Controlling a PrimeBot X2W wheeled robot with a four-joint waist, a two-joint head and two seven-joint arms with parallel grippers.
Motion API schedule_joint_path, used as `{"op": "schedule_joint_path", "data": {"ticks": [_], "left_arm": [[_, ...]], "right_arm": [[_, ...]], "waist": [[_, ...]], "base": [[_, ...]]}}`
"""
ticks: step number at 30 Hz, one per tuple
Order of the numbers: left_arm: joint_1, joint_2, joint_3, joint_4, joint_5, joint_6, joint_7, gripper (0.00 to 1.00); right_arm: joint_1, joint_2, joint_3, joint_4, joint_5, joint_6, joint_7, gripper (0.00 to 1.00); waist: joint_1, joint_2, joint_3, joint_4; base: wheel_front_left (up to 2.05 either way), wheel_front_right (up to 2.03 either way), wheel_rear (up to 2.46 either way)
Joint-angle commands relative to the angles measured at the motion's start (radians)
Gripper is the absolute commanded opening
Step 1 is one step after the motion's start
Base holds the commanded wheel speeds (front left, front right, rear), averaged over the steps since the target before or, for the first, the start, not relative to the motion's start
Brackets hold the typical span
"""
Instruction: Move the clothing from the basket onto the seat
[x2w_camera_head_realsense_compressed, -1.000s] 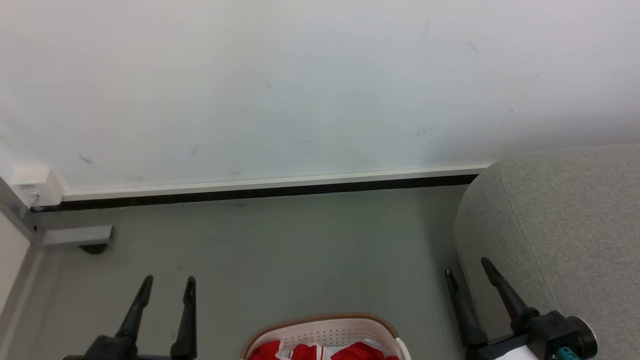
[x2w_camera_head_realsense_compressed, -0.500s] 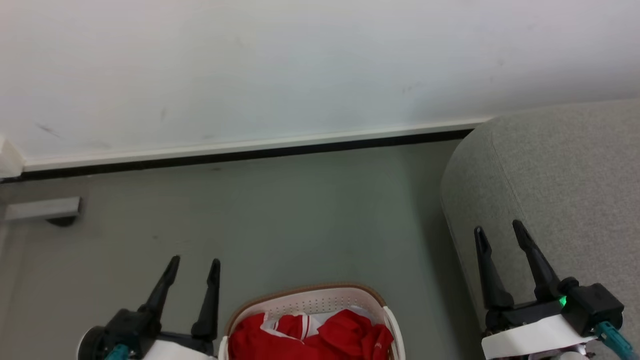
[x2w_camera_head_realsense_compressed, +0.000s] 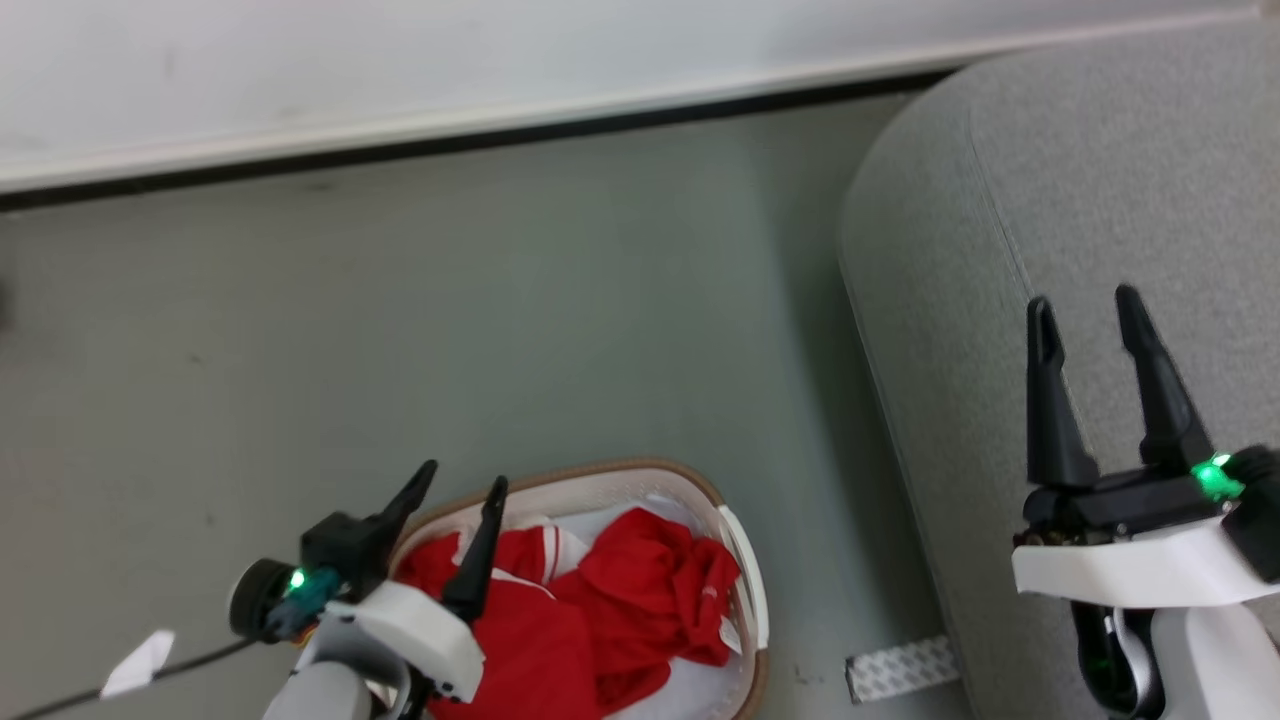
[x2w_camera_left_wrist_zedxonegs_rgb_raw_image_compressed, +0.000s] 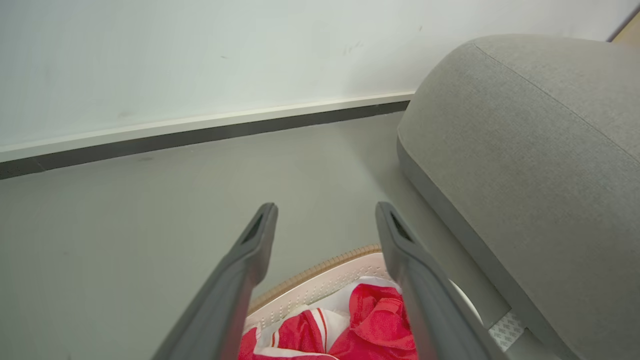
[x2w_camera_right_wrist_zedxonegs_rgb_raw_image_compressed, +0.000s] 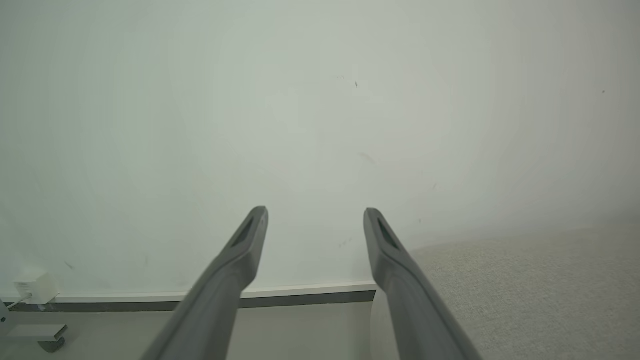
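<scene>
Since half a second ago the head view has tipped downward, showing more of the basket (x2w_camera_head_realsense_compressed: 600, 468), and the left gripper (x2w_camera_head_realsense_compressed: 463, 475) has swung from beside it to over its left rim, fingers spread and empty. Red clothing (x2w_camera_head_realsense_compressed: 640, 590) lies heaped inside the basket, which stands on the floor (x2w_camera_head_realsense_compressed: 500, 300) near the grey seat (x2w_camera_head_realsense_compressed: 1080, 180). The right gripper (x2w_camera_head_realsense_compressed: 1084, 300) hovers spread above the seat. Descending here, a finger could strike the rim and shove the basket.

Cloth and plastic surfaces.
The seat (x2w_camera_head_realsense_compressed: 1000, 200), right, is covered in coarse grey weave; soft red clothing (x2w_camera_head_realsense_compressed: 650, 590) is held in a perforated plastic basket (x2w_camera_head_realsense_compressed: 600, 478).
</scene>
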Motion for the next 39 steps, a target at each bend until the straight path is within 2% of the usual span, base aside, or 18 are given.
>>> {"op": "schedule_joint_path", "data": {"ticks": [1,12,23,31,35,39], "left_arm": [[-0.036,0.021,-0.033,0.029,-0.028,-0.003,0.011,1.0],[-0.246,0.119,-0.346,0.261,-0.221,-0.002,0.089,1.0],[-0.464,0.225,-0.696,0.382,-0.387,-0.002,0.229,1.0],[-0.565,0.25,-0.836,0.459,-0.454,-0.002,0.272,1.0],[-0.592,0.27,-0.936,0.471,-0.482,-0.002,0.314,1.0],[-0.617,0.287,-0.98,0.502,-0.512,-0.002,0.308,1.0]], "right_arm": [[-0.025,0.0,-0.007,-0.015,0.003,-0.002,0.001,1.0],[-0.117,0.0,-0.036,-0.132,-0.015,-0.002,0.001,1.0],[-0.197,0.0,-0.061,-0.305,0.035,-0.002,0.001,1.0],[-0.214,0.0,-0.066,-0.352,0.084,-0.002,0.001,1.0],[-0.211,0.0,-0.061,-0.35,0.095,-0.002,0.001,1.0],[-0.204,0.0,-0.058,-0.344,0.094,-0.002,0.001,1.0]], "waist": [[-0.0002,0.0,0.07,-0.043],[-0.0002,0.0,0.233,-0.088],[-0.0002,0.0,0.425,-0.141],[-0.0002,0.0,0.499,-0.189],[-0.0002,0.0,0.515,-0.209],[-0.0002,0.0,0.518,-0.212]], "base": [[0.0,0.0,0.0],[0.0,0.0,0.0],[0.0,0.0,0.0],[0.0,0.0,0.0],[0.0,0.0,0.0],[0.06,0.06,0.06]]}}
